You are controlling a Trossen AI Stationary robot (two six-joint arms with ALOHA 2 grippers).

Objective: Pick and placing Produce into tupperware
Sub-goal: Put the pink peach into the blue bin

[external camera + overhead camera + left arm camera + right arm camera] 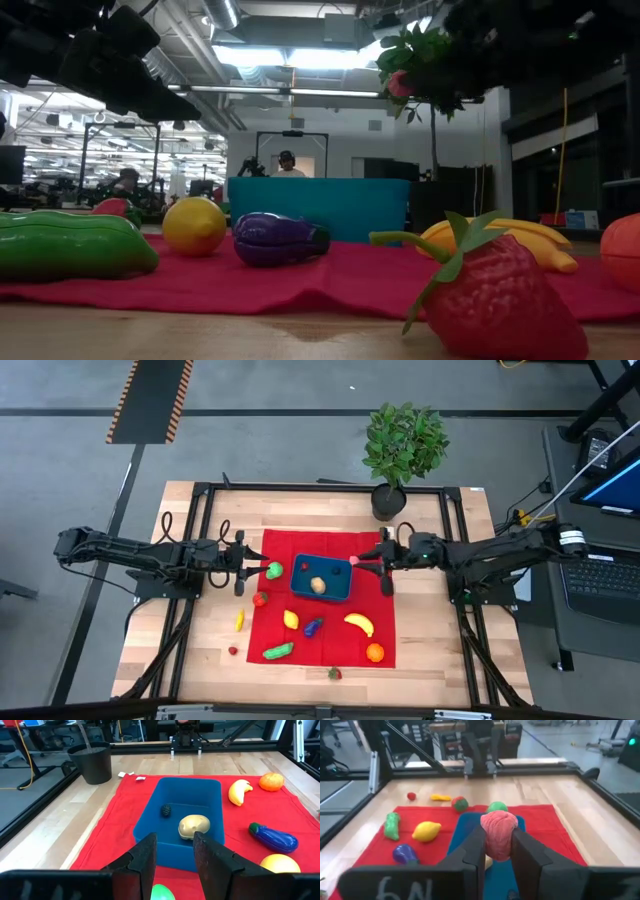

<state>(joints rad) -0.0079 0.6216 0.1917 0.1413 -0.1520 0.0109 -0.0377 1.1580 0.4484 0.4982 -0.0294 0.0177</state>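
Observation:
The teal-blue tupperware (335, 592) sits on a red cloth (330, 645) and holds a tan potato (194, 826) and a small dark piece (166, 810). My right gripper (499, 837) hangs over the tupperware's right end, shut on a pink, wrinkled piece of produce (498, 825). My left gripper (175, 845) waits open at the cloth's left edge, with a green piece (273, 569) on the cloth just below its fingers. Lemon (291, 619), eggplant (313, 626), banana (359, 623), orange (374, 652) and cucumber (278, 651) lie on the cloth. My right gripper pinches the pink piece by its two sides (487, 832) between its two fingers (475, 845). The fingers reach in almost level from the table's right side. The piece sticks out past the fingertips and is lifted clear above the tupperware's right end.
A potted plant (390, 500) stands at the table's far edge behind the cloth. A strawberry (334, 673) lies at the cloth's near edge. A yellow piece (239, 620) and a small red one (232, 650) lie on the bare wood to the left. Black frame rails (200, 540) run along the table's sides.

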